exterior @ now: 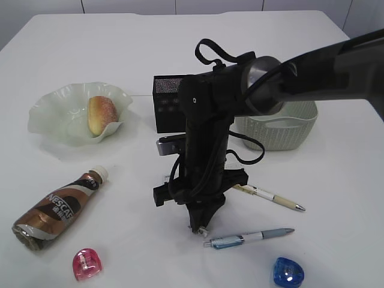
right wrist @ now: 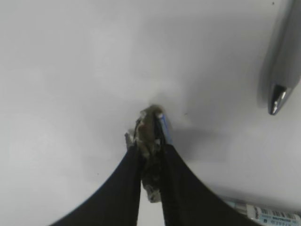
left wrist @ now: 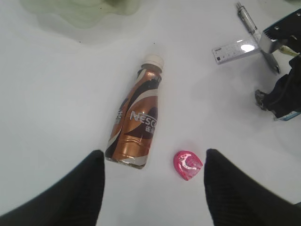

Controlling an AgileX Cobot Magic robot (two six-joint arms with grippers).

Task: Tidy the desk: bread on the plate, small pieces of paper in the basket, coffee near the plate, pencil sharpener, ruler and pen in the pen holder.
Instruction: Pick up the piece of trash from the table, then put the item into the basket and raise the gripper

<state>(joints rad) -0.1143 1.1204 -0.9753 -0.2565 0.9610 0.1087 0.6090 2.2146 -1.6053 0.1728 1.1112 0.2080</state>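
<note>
My right gripper [exterior: 201,228] [right wrist: 153,141] is shut on a small crumpled piece of paper [right wrist: 149,125], right at the tabletop. A blue-grey pen [exterior: 249,237] lies just right of it. A white pen [exterior: 270,197] lies further back. My left gripper [left wrist: 153,188] is open and empty, above the lying coffee bottle [left wrist: 136,120] [exterior: 60,207] and the pink pencil sharpener [left wrist: 188,165] [exterior: 87,264]. The bread [exterior: 102,114] is on the pale green plate [exterior: 54,114]. A blue sharpener [exterior: 288,272] lies front right. The ruler [left wrist: 235,48] lies by the right arm.
The black pen holder [exterior: 168,102] stands behind the right arm, the pale basket [exterior: 282,129] to its right. A silver pen [left wrist: 247,19] lies across the ruler. A pen tip [right wrist: 277,99] shows at the upper right of the right wrist view.
</note>
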